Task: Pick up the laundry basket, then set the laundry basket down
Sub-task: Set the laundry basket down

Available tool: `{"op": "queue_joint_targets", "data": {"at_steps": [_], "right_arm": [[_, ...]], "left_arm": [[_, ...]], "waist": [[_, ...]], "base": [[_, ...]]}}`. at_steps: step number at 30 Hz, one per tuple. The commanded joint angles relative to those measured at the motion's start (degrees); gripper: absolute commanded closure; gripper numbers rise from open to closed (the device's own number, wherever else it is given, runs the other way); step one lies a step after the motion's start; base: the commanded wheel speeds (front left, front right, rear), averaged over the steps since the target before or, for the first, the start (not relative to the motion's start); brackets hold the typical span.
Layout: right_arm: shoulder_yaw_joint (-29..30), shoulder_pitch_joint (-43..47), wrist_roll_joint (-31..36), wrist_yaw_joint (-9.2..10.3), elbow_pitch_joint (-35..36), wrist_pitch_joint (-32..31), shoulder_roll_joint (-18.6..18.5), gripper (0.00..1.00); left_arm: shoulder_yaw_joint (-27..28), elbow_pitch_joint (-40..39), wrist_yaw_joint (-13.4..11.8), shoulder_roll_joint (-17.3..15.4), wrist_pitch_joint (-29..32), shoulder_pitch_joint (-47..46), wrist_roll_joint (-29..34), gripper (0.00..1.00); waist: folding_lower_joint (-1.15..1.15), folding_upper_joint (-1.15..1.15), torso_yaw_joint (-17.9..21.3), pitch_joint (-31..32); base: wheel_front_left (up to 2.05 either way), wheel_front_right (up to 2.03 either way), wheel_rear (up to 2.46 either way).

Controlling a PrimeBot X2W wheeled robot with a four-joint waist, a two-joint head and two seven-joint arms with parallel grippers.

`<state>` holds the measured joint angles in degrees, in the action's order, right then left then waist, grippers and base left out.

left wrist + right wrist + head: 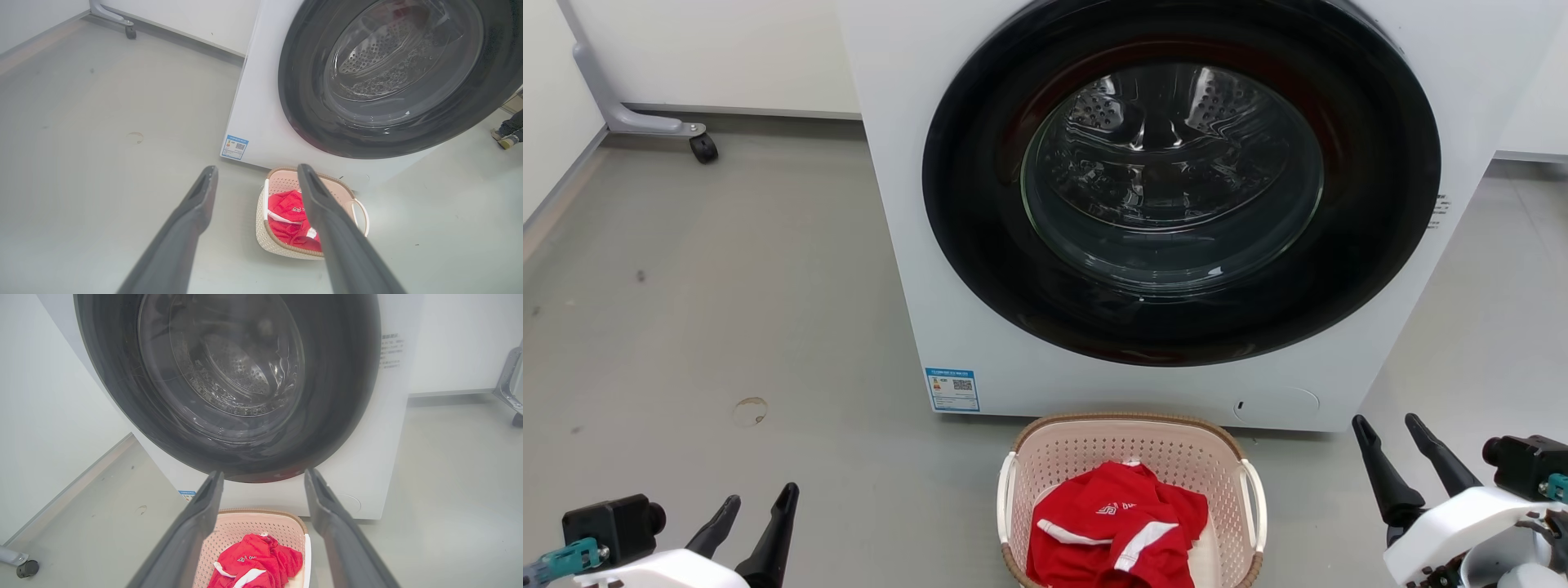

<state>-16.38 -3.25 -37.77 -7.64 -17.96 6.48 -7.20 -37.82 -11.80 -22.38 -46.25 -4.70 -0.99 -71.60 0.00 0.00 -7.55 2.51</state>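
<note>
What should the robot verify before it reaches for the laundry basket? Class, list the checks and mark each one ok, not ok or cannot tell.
1. Left gripper free, jaws apart: ok.
2. Right gripper free, jaws apart: ok.
3. Laundry basket upright on the floor: ok.
4. Both white handles uncovered: ok.
5. Red garment fully inside the rim: cannot tell; its near edge is cut off in the head view and partly hidden in the left wrist view.
6. Gap between the basket and the washer behind it: cannot tell.
</note>
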Motion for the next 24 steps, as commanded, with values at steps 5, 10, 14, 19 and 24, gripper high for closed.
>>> {"op": "queue_joint_targets", "data": {"at_steps": [5, 10, 14, 19, 24], "right_arm": [[-0.9, -2.3, 0.5, 0.15, 1.2, -0.1, -1.1, 0.0], [-0.9, -2.3, 0.5, 0.15, 1.4, -0.1, -1.1, 0.0], [-0.9, -2.3, 0.5, 0.15, 1.4, -0.1, -1.1, 0.0], [-0.9, -2.3, 0.6, 0.15, 1.4, -0.1, -1.1, 0.0], [-1.3, -2.9, 1.2, 0.15, 0.5, -1.9, -1.8, 0.0]], "left_arm": [[2.8, -0.5, 0.0, -1.6, -0.9, -3.9, 0.3, 0.0], [2.7, -0.3, 0.0, -1.5, -1.2, -4.1, 0.6, 0.0], [2.7, -0.2, 0.0, -1.4, -1.2, -4.2, 0.7, 0.0], [2.3, 0.0, 0.2, -1.6, -0.9, -4.4, 1.0, 0.0], [1.0, 1.5, -0.4, -2.1, 1.1, -5.3, 1.9, 0.0]], "waist": [[0.0, 0.0, 0.0, 0.0], [0.0, 0.0, -0.1, 0.0], [0.0, 0.0, -0.1, 0.0], [0.0, 0.0, -0.1, 0.0], [0.0, 0.0, -0.1, 0.1]], "base": [[0.0, 0.0, 0.0], [0.0, 0.0, 0.0], [0.0, 0.0, 0.0], [0.0, 0.0, 0.0], [0.0, 0.0, 0.0]]}}
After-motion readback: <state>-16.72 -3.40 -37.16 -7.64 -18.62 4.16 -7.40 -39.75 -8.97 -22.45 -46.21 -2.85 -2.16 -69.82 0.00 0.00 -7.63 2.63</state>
